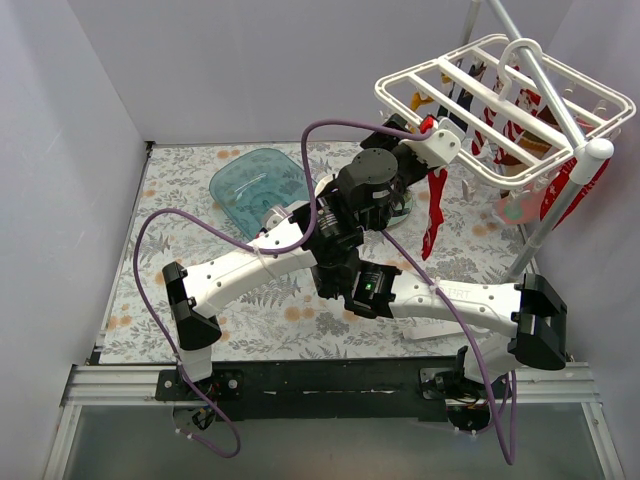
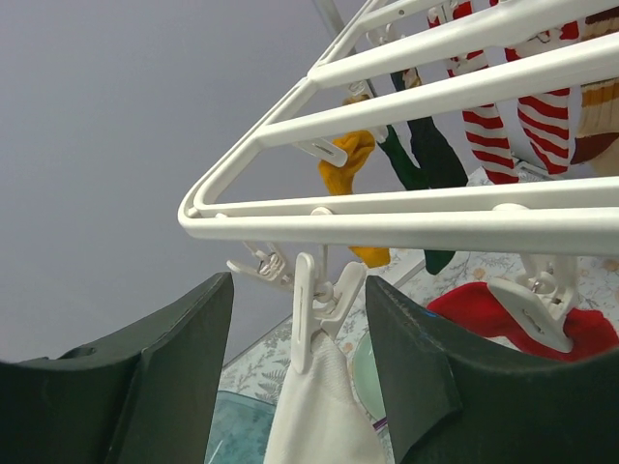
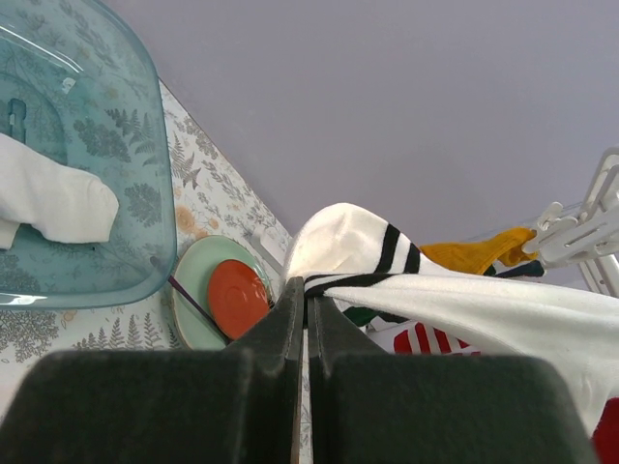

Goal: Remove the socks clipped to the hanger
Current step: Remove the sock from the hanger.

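Currently, the left gripper (image 2: 298, 295) stands open, its two fingers apart on either side of a white clip (image 2: 304, 314) that dangles from the near bar of the hanger (image 2: 435, 227). White cloth (image 2: 319, 411) hangs from that clip, between the fingers; neither finger visibly touches it.

The right gripper (image 3: 306, 290) is closed on a white sock (image 3: 455, 309) with black bands. The fabric is pinched between both fingers and runs off to the right, below a second clip (image 3: 580, 232). Whether this sock and the cloth in the left wrist view are one item cannot be told.

Further along the hanger, clipped in place, are:
- a yellow sock (image 2: 348, 164)
- a dark sock (image 2: 430, 155)
- a red-and-white sock (image 2: 493, 135)
- a red sock (image 2: 474, 307)

In the top view the left gripper is at the hanger's left edge and the right one is lower and further left, both raised above the table (image 1: 190, 180). The hanger is carried by a white pole (image 1: 553, 215) at the right rear.

A blue tub (image 3: 145, 126) lies on the table left of the grippers, with a plain sock (image 3: 53, 198) inside. Just beside the tub sits a green plate (image 3: 189, 324) with an orange disc (image 3: 237, 295) on it.
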Tool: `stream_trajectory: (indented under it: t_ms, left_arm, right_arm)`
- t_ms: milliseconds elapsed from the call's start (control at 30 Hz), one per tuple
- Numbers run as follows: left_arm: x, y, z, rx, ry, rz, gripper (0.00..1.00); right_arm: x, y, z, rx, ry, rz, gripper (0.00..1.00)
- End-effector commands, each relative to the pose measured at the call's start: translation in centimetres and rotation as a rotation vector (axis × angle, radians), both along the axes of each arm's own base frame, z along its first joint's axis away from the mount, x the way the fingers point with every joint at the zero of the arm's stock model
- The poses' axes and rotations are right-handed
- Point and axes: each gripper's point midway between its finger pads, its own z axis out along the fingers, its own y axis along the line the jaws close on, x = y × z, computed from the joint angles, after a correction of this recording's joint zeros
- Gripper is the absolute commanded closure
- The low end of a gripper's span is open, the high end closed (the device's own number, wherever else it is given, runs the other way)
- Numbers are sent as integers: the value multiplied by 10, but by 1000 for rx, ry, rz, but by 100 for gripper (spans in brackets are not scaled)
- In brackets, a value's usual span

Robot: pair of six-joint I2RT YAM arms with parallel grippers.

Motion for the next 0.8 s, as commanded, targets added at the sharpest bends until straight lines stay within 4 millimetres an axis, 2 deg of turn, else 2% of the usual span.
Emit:
stream_trajectory:
  t_ms: [0,167,367,533,767]
  left_arm:
    - [5,1,1,29,-24,33,43]
    - [7,0,-5,64,-37,44,40]
    - [1,-2,-7,51,-13,-5,39]
    - [2,2,-16,61,9,-13,38]
    - [5,8,-19,66,9,4,37]
  right_arm:
    - [-13,12,20,77,-10,82,99]
    - [-15,12,21,83,-11,90,99]
    - [-17,11,24,95,-14,99,99]
    - [-19,10,23,93,-17,105,99]
    - [-21,10,25,95,-21,111,99]
